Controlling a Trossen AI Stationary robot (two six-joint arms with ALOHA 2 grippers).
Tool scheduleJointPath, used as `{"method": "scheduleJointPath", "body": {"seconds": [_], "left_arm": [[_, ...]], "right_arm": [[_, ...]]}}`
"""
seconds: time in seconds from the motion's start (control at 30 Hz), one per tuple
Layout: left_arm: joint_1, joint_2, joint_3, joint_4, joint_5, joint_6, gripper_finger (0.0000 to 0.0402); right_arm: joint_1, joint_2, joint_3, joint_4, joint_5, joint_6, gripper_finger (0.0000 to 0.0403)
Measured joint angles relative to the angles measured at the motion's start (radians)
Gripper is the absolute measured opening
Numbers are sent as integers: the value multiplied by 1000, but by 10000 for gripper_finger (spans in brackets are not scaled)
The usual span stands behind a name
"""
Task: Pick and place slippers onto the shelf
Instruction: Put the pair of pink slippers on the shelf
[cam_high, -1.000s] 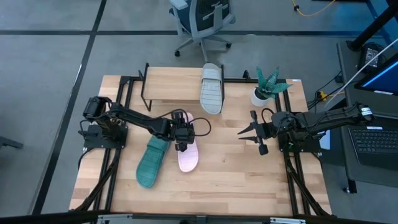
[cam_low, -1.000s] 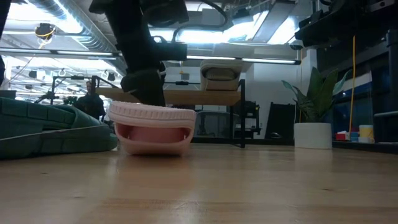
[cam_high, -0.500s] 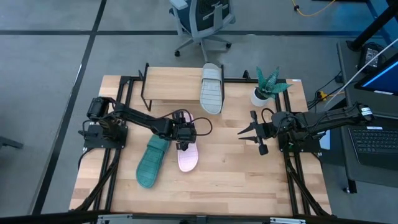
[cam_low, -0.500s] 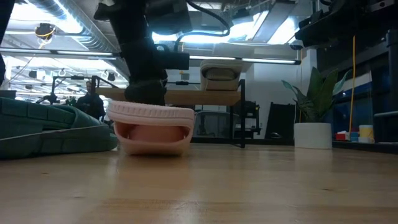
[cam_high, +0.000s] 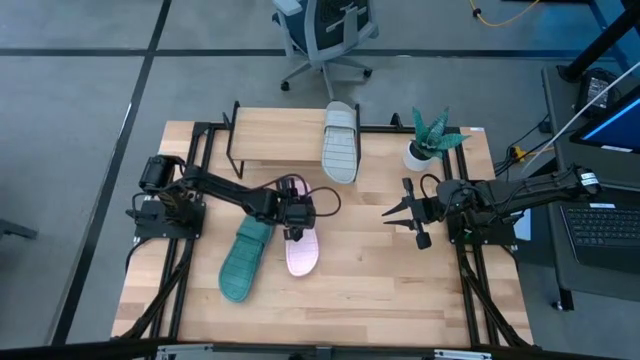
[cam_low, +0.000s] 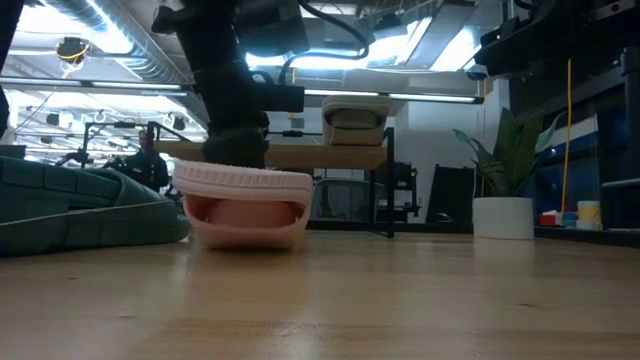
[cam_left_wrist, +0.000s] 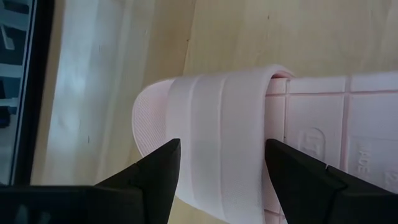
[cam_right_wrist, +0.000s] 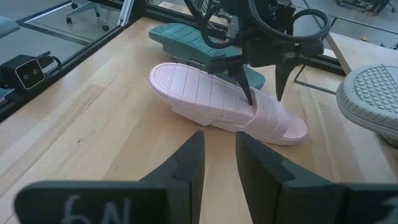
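The pale pink slipper (cam_high: 302, 252) lies sole-down on the table, toe toward the far edge. My left gripper (cam_high: 296, 228) stands over its strap (cam_left_wrist: 211, 112), open, one finger on each side of the strap. The teal slipper (cam_high: 244, 262) lies flat just to the pink one's left. The grey slipper (cam_high: 340, 140) rests on the shelf (cam_high: 275, 135) at its right end, heel overhanging the near edge. My right gripper (cam_high: 392, 213) hovers open to the right, holding nothing. My left gripper (cam_left_wrist: 224, 149) comes from above, pointing down, its fingers across the pink slipper's strap (cam_right_wrist: 270, 118): one finger (cam_right_wrist: 247, 93) on the heel side, down at the footbed, the other past the toe side. Whether they touch the strap I cannot tell. The slipper lies flat.
A potted plant (cam_high: 428, 140) in a white pot stands at the far right, beside the shelf. An office chair (cam_high: 325, 35) is beyond the far edge. Bare tabletop (cam_high: 400, 290) spreads across the near right area between the arms.
My left gripper has edged slightly toward the table's right and settled a little lower over the pink slipper's strap. The slippers have stayed where they were.
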Motion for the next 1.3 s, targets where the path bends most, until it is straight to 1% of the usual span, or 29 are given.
{"method": "scheduleJointPath", "body": {"seconds": [0.27, 0.4, 0.83, 1.3], "left_arm": [[14, 0, 0, 0, 27, -15, 227], [14, 0, 0, 1, 27, -15, 219], [43, 0, 0, 2, 87, -69, 156], [43, 2, -2, 3, 93, -71, 103]], "right_arm": [[0, 0, 0, 0, 0, 0, 92], [0, 0, 0, -1, 0, 0, 92], [0, 0, 0, -5, 0, 3, 92], [0, 0, 0, -26, -2, 3, 92]]}}
